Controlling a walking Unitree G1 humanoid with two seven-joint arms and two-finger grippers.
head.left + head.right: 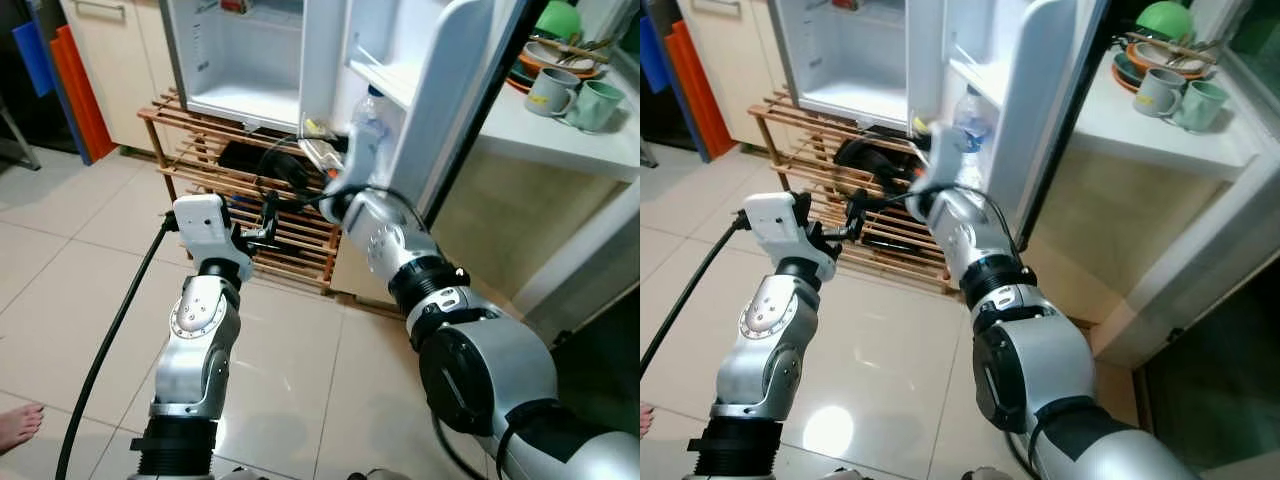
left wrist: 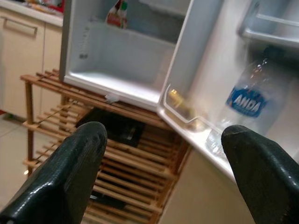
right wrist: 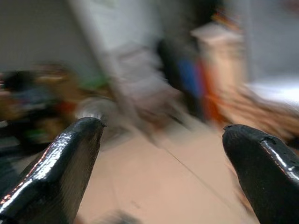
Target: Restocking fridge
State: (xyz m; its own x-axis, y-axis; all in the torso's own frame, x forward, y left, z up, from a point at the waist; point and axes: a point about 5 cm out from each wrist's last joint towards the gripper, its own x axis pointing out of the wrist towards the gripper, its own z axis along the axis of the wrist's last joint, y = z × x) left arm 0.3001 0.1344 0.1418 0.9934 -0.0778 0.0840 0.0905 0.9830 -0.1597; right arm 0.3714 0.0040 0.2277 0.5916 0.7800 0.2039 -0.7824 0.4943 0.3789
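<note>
The fridge (image 1: 240, 60) stands open, its white door (image 1: 440, 90) swung out toward me. A clear water bottle (image 1: 368, 115) with a blue label (image 2: 245, 107) stands in the door's lower shelf (image 2: 187, 119). My right arm (image 1: 380, 240) reaches up to the door just below the bottle. The right gripper (image 3: 161, 154) is open with nothing between its fingers, in a blurred wrist view. My left gripper (image 1: 265, 215) is raised in front of the fridge, lower and to the left. It is also open and holds nothing (image 2: 161, 168).
A low wooden rack (image 1: 290, 235) holding a black object (image 1: 255, 160) sits under the fridge. A counter (image 1: 560, 135) with mugs (image 1: 575, 98) and plates is at right. A black cable (image 1: 110, 340) runs over the tiled floor. A person's bare foot (image 1: 15, 425) is at bottom left.
</note>
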